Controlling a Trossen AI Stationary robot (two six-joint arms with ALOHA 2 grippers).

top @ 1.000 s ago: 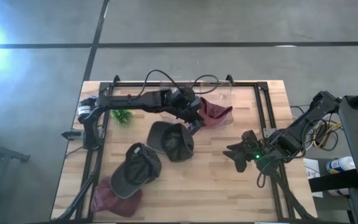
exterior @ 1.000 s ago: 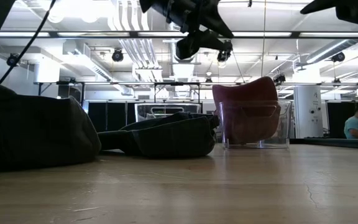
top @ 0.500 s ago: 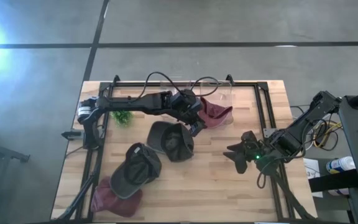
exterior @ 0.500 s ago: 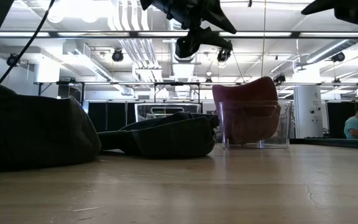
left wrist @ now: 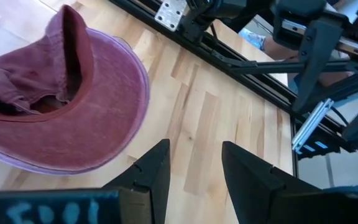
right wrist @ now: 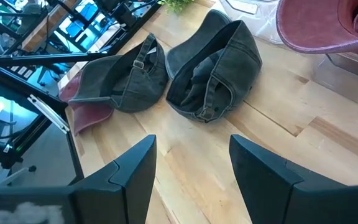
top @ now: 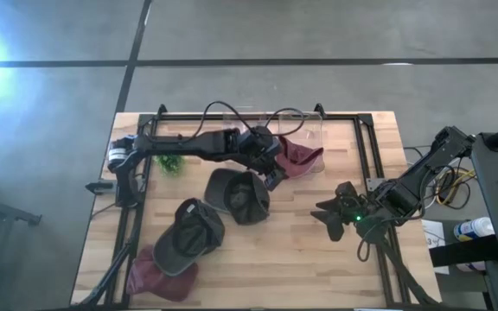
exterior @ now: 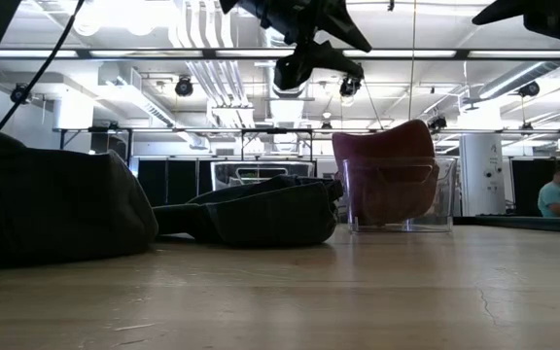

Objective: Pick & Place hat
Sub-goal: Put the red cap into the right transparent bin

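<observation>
The hats here are soft cloth caps, so I judge them light and floppy — the crown will fold under a pinch, only the brim keeps some stiffness. The cloth is not slippery and not fragile. A good place to take hold is, I think, the brim edge or the raised rim of the crown, where the fabric stands up from the desk (top: 301,259).

The left tool (top: 271,168) hangs above the desk between the red hat (top: 299,157), which sits in a clear container (exterior: 397,194) at the far side, and the dark hat (top: 239,194) lying open side up just beside it. Its fingers (left wrist: 151,174) stand apart at a middle width and nothing is between them. In the left wrist view the red hat lies just ahead of the fingertips, its brim over the container's edge; the tool does not touch it.

The dark hat lies near the left tool, toward the front of the desk. A second dark hat (top: 188,235) lies farther toward the front left, and another red hat (top: 158,275) rests partly under it at the front left corner.

The right tool (top: 328,213) waits over the right part of the desk, well apart from all hats — its fingers are about half open and empty.
</observation>
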